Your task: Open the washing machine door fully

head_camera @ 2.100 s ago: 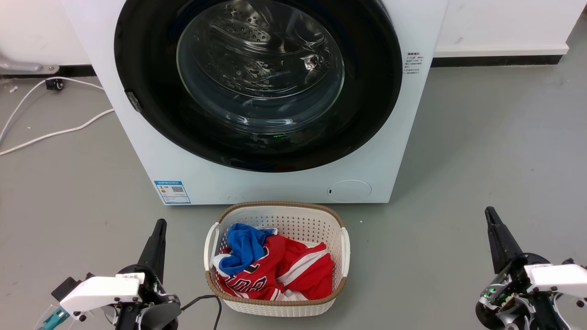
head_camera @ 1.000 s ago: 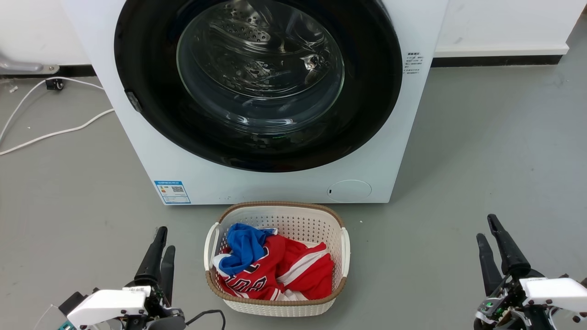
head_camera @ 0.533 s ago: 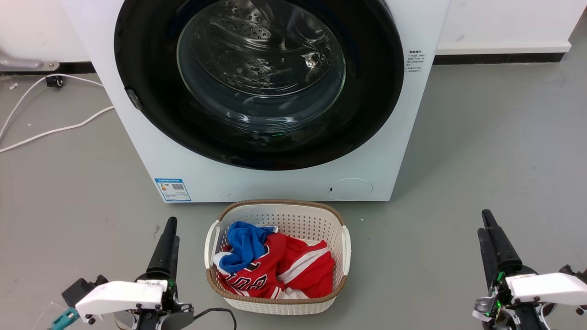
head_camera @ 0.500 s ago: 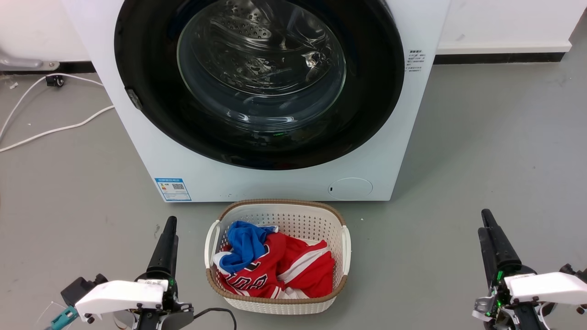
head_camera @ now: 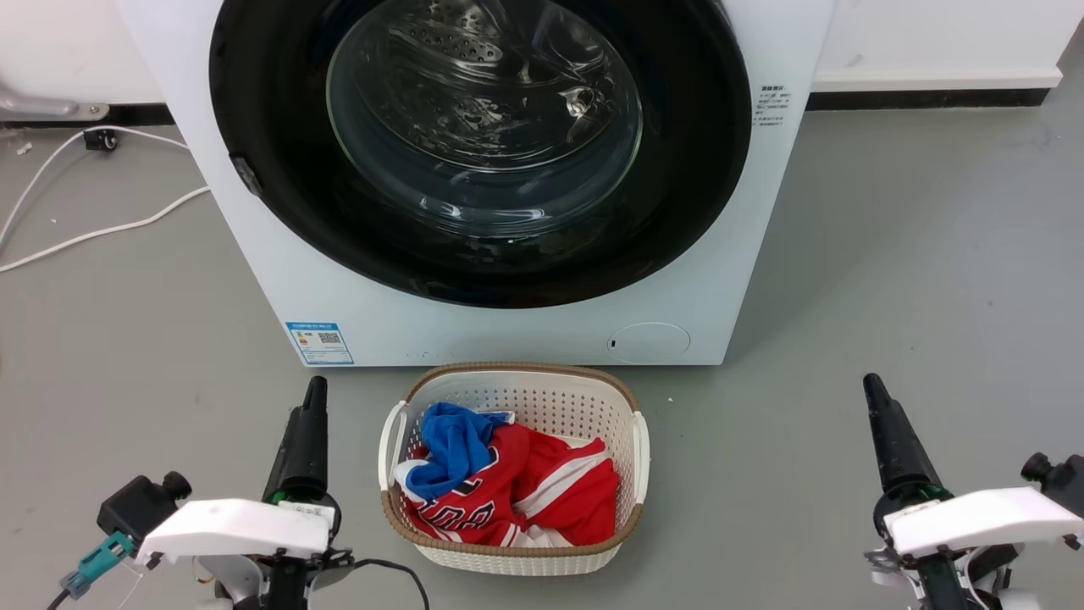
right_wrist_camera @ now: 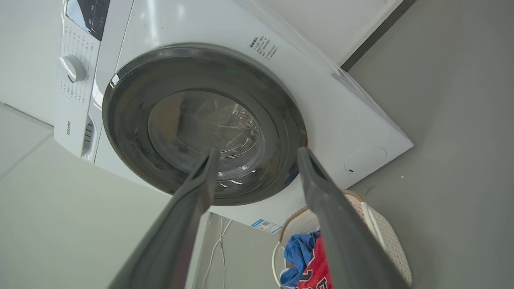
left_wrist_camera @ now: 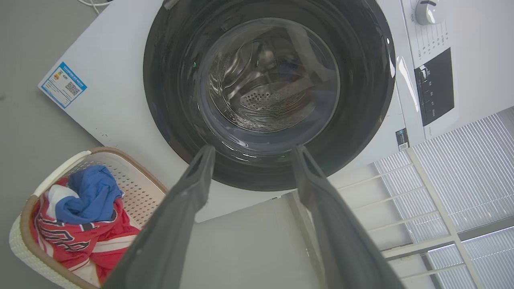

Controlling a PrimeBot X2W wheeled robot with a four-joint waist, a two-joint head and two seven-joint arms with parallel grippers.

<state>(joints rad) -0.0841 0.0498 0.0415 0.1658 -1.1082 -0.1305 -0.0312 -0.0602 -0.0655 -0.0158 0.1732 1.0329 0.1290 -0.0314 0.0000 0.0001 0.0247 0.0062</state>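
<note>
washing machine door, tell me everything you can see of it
The washing machine door is a large round panel, nearly as wide as the washing machine: a wide glossy black rim around a clear bulging glass bowl, through which the perforated steel drum shows. A small grey tab sits on its rim at the head view's left. It looks shut against the white front. Nothing touches it; the laundry basket stands on the floor below, apart.

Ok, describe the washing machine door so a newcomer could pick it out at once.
Find the white washing machine behind the laundry basket. The washing machine door is the large round panel covering most of its front. Its wide glossy black rim around clear bulging glass sets it apart from the small white round cap below it.
</note>
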